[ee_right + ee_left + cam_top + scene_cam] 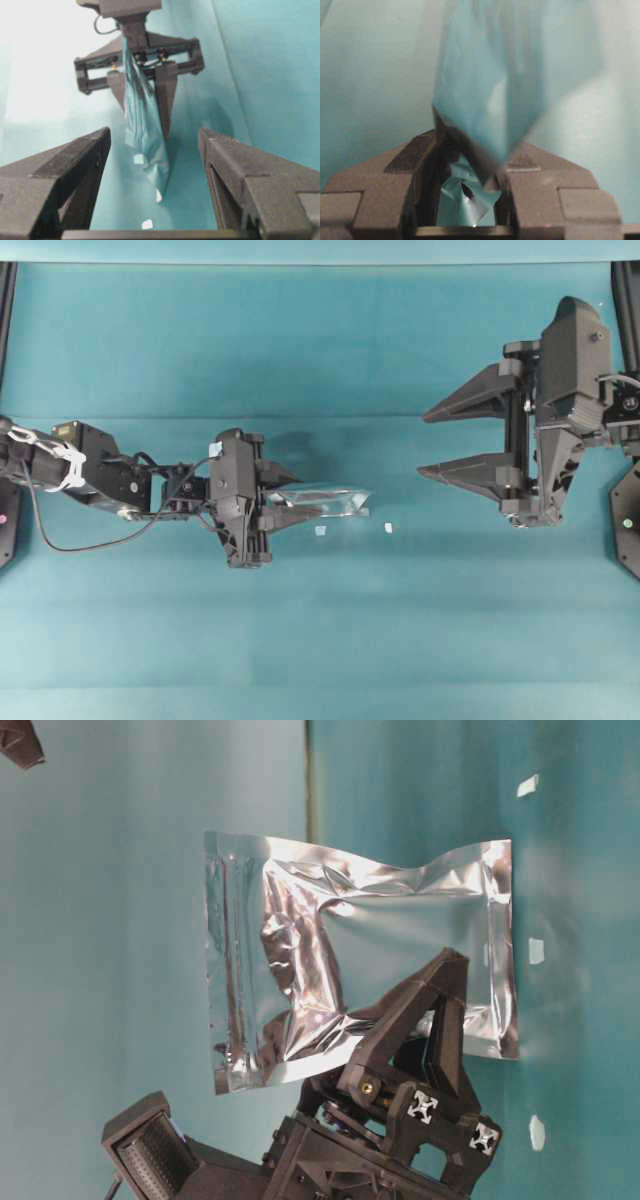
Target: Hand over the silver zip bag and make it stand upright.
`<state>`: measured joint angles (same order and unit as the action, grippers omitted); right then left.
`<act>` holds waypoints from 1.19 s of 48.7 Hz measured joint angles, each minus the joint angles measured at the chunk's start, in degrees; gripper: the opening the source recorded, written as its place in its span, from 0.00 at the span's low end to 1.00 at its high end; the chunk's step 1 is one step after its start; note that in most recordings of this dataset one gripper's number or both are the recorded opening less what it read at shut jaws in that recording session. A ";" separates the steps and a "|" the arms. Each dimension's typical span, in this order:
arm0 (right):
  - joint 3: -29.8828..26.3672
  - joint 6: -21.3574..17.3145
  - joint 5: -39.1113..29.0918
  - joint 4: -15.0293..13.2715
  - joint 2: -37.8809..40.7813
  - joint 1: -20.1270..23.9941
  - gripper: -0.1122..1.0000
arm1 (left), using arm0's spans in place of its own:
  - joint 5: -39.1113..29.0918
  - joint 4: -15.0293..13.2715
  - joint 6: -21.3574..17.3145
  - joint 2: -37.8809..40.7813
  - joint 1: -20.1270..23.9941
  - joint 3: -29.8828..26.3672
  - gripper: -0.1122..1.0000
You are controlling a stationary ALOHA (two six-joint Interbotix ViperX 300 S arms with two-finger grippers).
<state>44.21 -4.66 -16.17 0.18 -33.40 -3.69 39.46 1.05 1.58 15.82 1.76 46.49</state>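
I am reading no brand, label or writing anywhere on what I am holding or on the surfaces around me. My left jaws (290,498) are clamping the silver zip bag (325,504) by one of its long edges, and from my left wrist view the foil is rising out from between my fingers (540,185), mirroring the teal around it. The bag is hanging edge-on in the overhead view, a thin bright sliver sticking out from my left jaws toward the middle of the counter (320,640). In the table-level view its broad face is showing: a shiny, crinkled rectangle with the zip strip (228,960) running along one short edge, the opposite short edge lying close to the counter surface, though I cannot tell whether it is touching. A few small white tape marks (388,528) are sitting on the counter just beyond the bag's free end. Past those, open teal counter is lying between the bag and my right jaws (450,443), which are standing wide apart, empty, and pointing back at the bag from well away. In the right wrist view the bag is hanging in the gap framed by those two spread fingers (75,165). The counter is stretching bare toward every edge.
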 measured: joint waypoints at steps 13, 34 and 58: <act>0.18 0.00 0.00 -0.09 0.09 0.00 0.85 | -0.09 0.00 0.00 0.00 0.00 -0.09 0.32; 0.44 0.00 0.00 -0.09 0.00 0.00 0.85 | -0.09 0.00 0.00 0.00 0.00 -0.09 0.32; 0.62 0.00 0.00 -0.09 0.00 0.00 0.85 | -0.09 0.00 -0.09 0.00 0.00 -0.26 0.32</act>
<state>44.82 -4.66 -16.17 0.09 -33.40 -3.69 39.38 1.05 1.49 15.82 1.76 46.23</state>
